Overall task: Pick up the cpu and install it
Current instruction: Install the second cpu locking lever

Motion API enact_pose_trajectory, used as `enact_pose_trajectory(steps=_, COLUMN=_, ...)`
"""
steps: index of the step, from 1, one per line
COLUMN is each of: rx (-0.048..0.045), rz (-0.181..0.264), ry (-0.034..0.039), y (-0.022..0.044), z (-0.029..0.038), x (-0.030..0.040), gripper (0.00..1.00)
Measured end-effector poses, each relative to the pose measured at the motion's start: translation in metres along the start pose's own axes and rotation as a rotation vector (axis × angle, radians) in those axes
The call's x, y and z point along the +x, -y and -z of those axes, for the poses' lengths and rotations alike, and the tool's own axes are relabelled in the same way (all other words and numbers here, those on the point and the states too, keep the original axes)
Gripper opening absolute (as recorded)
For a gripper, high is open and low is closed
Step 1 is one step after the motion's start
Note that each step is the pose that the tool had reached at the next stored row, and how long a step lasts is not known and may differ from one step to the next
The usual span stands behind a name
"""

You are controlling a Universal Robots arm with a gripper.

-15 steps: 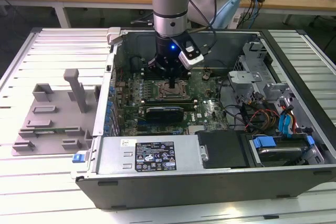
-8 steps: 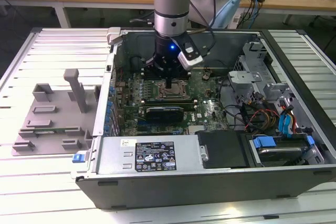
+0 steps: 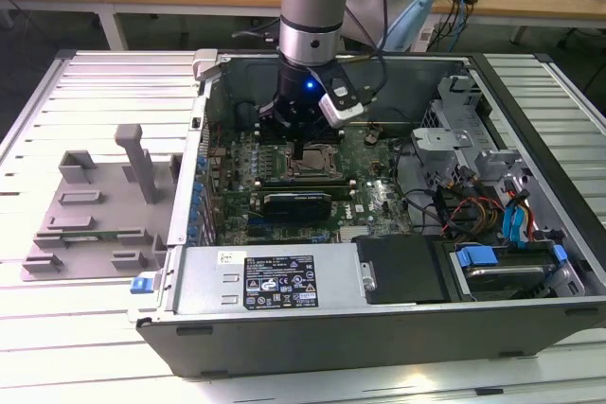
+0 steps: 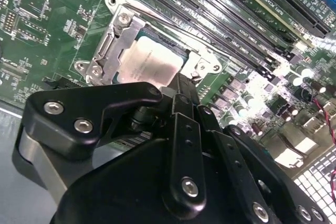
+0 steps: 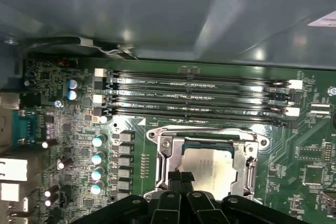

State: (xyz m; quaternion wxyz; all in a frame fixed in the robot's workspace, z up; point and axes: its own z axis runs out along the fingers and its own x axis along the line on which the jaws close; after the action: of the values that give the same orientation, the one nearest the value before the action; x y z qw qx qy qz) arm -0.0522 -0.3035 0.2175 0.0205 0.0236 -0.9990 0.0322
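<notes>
Hand (image 3: 299, 150) hangs down inside the open computer case (image 3: 379, 309), directly over the socket frame (image 3: 301, 163) on the motherboard (image 3: 374, 205); fingers (image 5: 181, 179) look pressed together, tips at the cpu's edge, holding nothing that I can see. The cpu (image 4: 149, 61) sits flat in the socket frame, silvery top exposed, load plate closed around it in both wrist views. Memory slots (image 5: 199, 95) run just beside the socket. Grey plastic tray (image 3: 90, 219) with raised blocks lies on the slatted worktop (image 3: 57, 120), outside the case on the exterior view's left.
</notes>
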Motion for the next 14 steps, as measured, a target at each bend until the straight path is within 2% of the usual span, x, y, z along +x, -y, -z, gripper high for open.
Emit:
enact_pose_trajectory(steps=3, rx=-0.0007, rz=0.001, ry=-0.0136, y=0.0, z=0.0, x=0.0, gripper=0.11)
enact_pose_trajectory(steps=7, rx=-0.0016, rz=0.002, ry=-0.0357, y=0.0, z=0.0, x=0.0, gripper=0.11)
enact_pose_trajectory(steps=14, rx=-0.0016, rz=0.002, ry=-0.0356, y=0.0003, z=0.0046, x=-0.0001, gripper=0.11)
